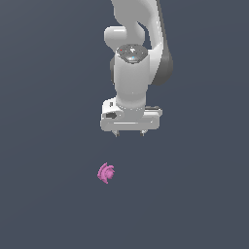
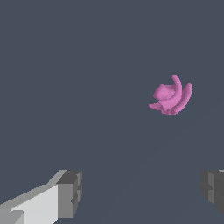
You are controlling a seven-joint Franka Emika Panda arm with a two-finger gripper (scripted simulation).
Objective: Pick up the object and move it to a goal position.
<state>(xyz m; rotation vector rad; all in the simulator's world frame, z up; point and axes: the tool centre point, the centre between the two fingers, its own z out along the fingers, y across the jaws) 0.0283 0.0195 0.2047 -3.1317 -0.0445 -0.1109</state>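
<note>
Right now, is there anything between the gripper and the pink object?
No. In the exterior view, only bare dark floor separates the gripper from the pink object; the wrist view agrees.

hung straight down as one white panda arm (image 1: pixel 130 73), wrist vertical and gripper (image 1: pixel 129 133) pointed at the floor. showed two short fingertips (image 1: pixel 116 133) set wide apart under the broad hand, jaws spread. held nothing between the grey pads (image 2: pixel 70 192) in the wrist view.
</note>
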